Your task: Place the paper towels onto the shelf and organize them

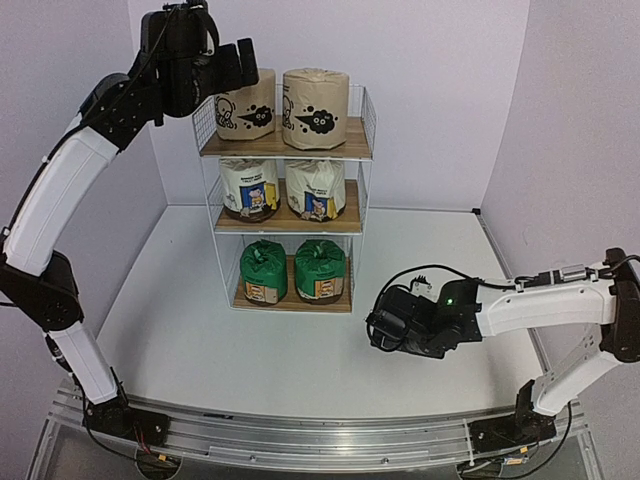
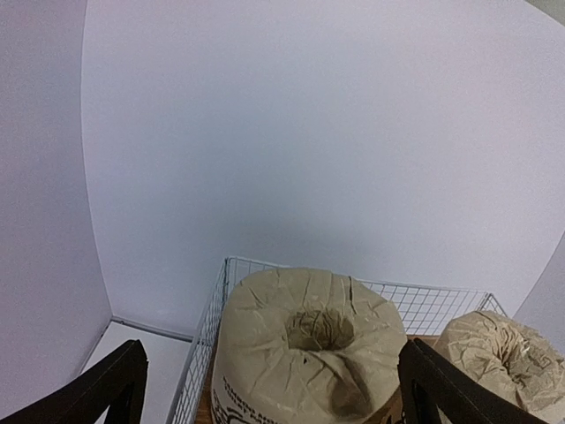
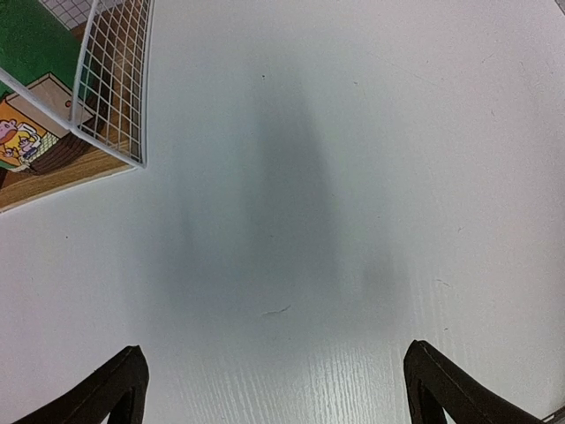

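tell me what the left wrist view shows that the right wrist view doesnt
Only the left wrist view: two tan paper towel rolls seen from above on the top tier of the shelf, the left tan roll framed between the fingers of the open left gripper, the right tan roll beside it, a plain wall behind.
Only the right wrist view: the bare white table under the open right gripper, and a green roll on the shelf's bottom board.
Both: the shelf's white wire mesh and wide-spread black fingertips.

1 shelf (image 1: 285,226) is carrying 6 paper towels (image 1: 316,190) across its 3 tiers: 2 tan rolls (image 1: 316,100), 2 white rolls (image 1: 250,187) and 2 green rolls (image 1: 264,268) are sitting there.
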Motion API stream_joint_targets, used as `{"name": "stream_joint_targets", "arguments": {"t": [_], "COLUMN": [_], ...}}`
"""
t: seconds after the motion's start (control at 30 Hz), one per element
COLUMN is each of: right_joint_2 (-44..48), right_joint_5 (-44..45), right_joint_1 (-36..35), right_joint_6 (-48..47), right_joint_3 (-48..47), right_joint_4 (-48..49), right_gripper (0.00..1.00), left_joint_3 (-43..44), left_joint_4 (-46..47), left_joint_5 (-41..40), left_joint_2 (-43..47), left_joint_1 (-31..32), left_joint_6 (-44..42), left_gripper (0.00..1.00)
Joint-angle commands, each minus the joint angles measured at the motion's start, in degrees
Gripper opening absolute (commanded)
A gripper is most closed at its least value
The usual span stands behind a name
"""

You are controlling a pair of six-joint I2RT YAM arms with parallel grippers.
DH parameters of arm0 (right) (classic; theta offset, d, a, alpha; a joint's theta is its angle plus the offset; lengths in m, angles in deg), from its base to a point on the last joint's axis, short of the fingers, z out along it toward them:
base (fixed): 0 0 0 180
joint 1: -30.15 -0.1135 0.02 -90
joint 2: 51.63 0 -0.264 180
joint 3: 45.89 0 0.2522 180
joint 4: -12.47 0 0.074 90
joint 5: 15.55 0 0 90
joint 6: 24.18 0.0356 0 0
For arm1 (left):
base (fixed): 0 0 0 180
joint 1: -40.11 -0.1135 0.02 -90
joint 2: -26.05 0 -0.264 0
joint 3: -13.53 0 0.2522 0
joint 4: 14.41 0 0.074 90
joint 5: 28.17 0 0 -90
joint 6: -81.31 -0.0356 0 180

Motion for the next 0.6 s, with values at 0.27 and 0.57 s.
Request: {"name": "stream_joint_targets", "arguments": {"t": [0.27, 0.57], "right_joint_2": [4.22, 10.12], "right_joint_5": [4.04, 4.95], "right_joint_1": [-0.01, 0.06], "right_joint_6": [-2.35, -13.69], "right_joint_3": [-0.92, -2.32], "right_joint_4": [-1.33, -1.31], "right_gripper": [0.98, 0.98], "left_joint_3": [-4.98, -18.27], "left_joint_4": [2.03, 0.59], "left_joint_5": [8.64, 51.3], "left_joint_2": [9.97, 19.18], "left_joint_1": [-0.22, -0.22], "left_joint_6": [0.87, 1.03], "left_gripper": [1.0, 1.0]}}
